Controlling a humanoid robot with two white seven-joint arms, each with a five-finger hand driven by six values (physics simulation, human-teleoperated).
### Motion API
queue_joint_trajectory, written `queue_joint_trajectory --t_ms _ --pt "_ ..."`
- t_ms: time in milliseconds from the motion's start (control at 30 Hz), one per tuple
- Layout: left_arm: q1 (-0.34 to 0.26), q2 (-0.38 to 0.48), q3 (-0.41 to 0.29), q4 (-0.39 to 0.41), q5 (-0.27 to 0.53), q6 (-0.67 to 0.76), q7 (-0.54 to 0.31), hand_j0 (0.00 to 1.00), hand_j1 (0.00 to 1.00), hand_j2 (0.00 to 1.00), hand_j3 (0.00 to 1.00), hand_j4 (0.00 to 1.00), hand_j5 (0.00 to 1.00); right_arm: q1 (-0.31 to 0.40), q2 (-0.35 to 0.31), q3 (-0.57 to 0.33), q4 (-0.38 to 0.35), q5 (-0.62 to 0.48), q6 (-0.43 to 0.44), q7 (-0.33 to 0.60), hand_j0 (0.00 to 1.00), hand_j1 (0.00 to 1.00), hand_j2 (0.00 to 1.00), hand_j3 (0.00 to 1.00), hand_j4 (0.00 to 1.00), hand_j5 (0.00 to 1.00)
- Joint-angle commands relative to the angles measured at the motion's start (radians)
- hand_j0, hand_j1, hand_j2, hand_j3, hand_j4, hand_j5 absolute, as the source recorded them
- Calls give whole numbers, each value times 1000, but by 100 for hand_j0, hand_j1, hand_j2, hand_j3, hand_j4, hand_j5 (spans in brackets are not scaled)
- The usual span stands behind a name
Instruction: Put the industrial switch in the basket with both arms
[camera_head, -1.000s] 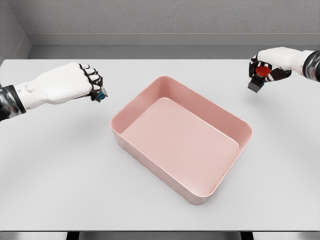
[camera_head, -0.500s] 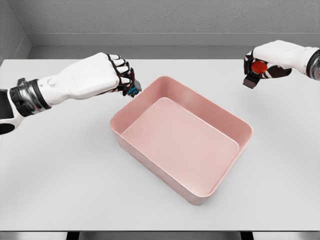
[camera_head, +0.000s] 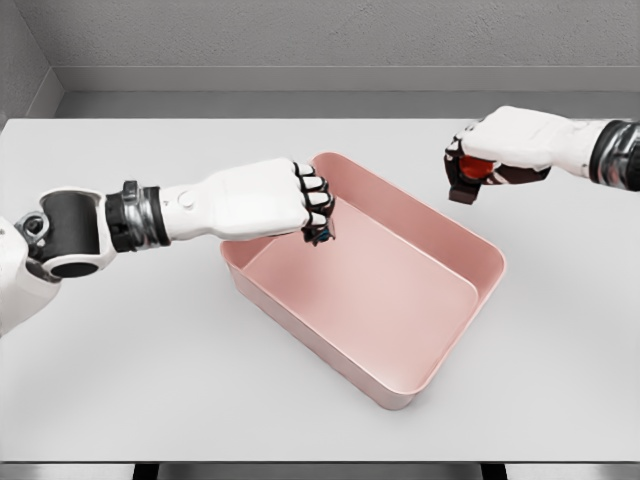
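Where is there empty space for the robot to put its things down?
The pink basket has a bare floor toward its near right corner. The white table is bare in front of the basket and at far left. It is crowded at the basket's far left corner, where the left hand hangs, and by its far rim near the right hand.

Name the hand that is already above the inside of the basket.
The left hand: it hangs over the pink basket. The right hand, gripping the red-buttoned switch, is outside the rim.
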Motion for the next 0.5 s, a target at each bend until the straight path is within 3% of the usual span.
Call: queue_joint_trajectory --t_ms 0,33,67,100,233,333,467 --pt "0 -2 -18 0 -10 1 2 35 35 35 35 35 35 0 4 4 -1 -1 -58 -1 43 43 43 43 43 43" --pt "0 -2 -17 2 -10 1 2 50 50 50 50 50 50 0 28 7 -1 -1 -62 -1 43 43 43 43 43 43" --pt "0 -6 -17 3 -9 1 3 76 76 76 76 76 76 3 40 9 1 -1 -61 -1 43 43 43 43 43 43" --pt "0 -12 -18 3 -7 1 3 85 85 85 85 85 85 3 53 19 0 -1 -61 -1 43 43 43 43 43 43" --pt "0 -18 -17 5 -12 1 2 88 88 88 88 88 88 -6 89 61 -1 -1 -62 -1 43 43 43 43 43 43" --pt "-5 -18 -17 5 -36 1 2 99 99 99 99 99 99 -8 109 78 -1 -1 -62 -1 43 43 43 43 43 43" --pt "-5 -16 -14 5 -44 1 2 100 100 100 100 100 100 -9 126 91 1 -1 -59 -1 43 43 43 43 43 43"
